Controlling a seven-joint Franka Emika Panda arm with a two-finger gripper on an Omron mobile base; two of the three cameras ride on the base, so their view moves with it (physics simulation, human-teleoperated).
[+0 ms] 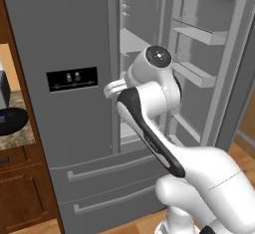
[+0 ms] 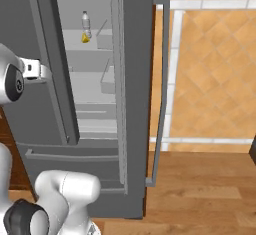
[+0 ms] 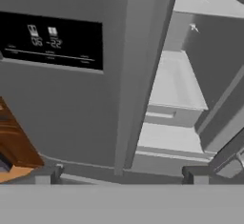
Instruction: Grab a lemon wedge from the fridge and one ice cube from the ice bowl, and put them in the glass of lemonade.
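Note:
The grey steel fridge [image 1: 74,39] has its left door with the black dispenser panel [image 3: 52,39] shut and its right door [image 1: 214,54] swung open. On an upper shelf inside lies the small yellow lemon wedge [image 2: 85,38]. My gripper [image 3: 121,178] is open with nothing between its fingertips [image 3: 47,175]. It hovers close to the shut left door's inner edge [image 3: 143,75], well below the wedge; the hand [image 2: 34,69] shows beside that door. Part of the black ice bowl [image 1: 10,121] sits on the counter at the far left. The glass of lemonade is out of view.
A clear water bottle [image 2: 86,23] stands just above the wedge. The open door's long handle [image 2: 161,89] and shelf bins [image 1: 199,34] jut out to the right. Two bottom drawers [image 1: 99,178] lie below. My own arm [image 1: 149,128] crosses in front of the opening.

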